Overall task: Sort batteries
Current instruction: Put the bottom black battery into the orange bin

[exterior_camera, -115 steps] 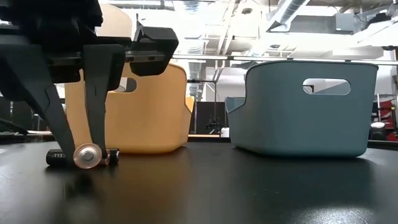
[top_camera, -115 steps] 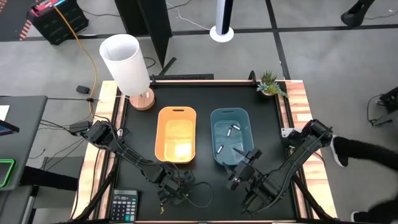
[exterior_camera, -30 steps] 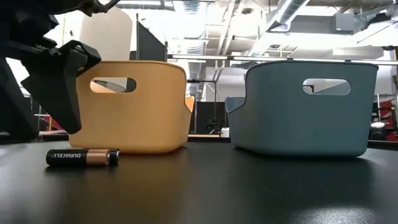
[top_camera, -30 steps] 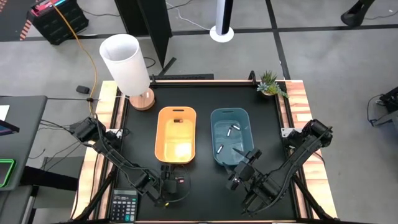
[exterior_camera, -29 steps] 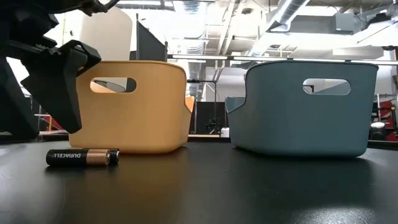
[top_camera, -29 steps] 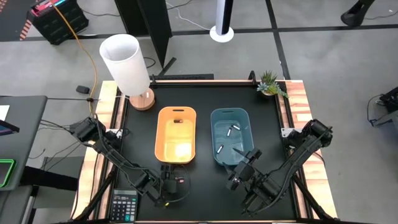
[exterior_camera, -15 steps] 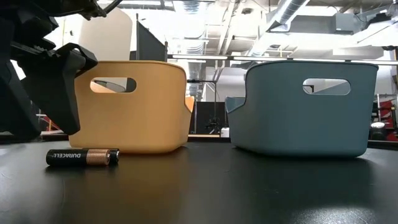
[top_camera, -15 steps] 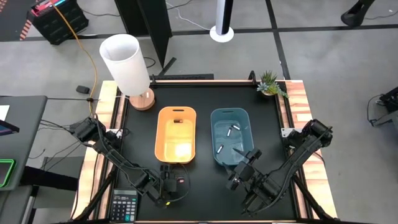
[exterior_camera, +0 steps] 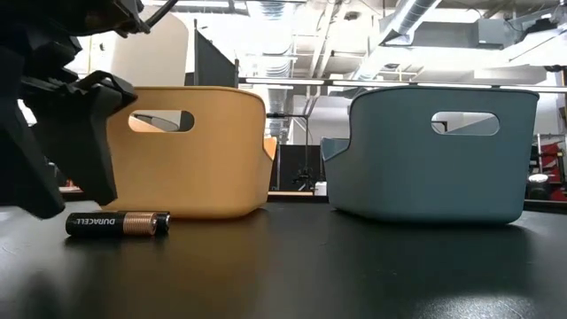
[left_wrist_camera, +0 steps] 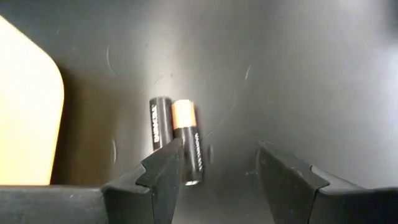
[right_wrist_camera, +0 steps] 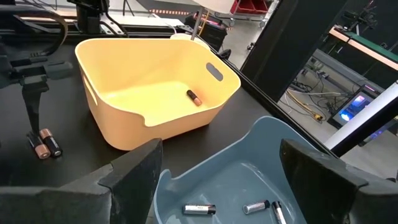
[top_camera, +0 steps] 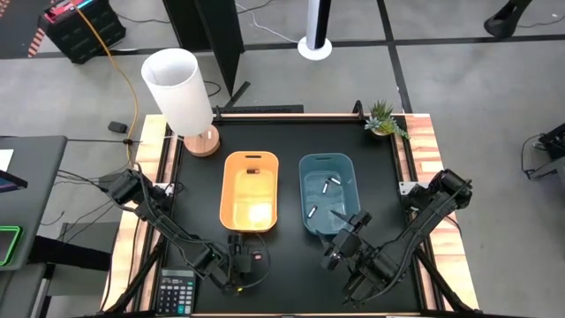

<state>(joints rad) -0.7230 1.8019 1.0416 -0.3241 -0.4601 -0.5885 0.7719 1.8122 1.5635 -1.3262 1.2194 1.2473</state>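
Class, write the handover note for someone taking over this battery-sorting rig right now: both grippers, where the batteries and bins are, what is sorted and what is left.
Left gripper: open, empty, low over the table at the front, right beside the two loose batteries.
Right gripper: open, empty, waiting above the near end of the blue bin.
Done: several silver batteries lie in the blue bin; one copper-ended battery lies in the orange bin.
Left: the two loose batteries, dark with copper ends, lie side by side on the table in front of the orange bin; they probably belong in it.
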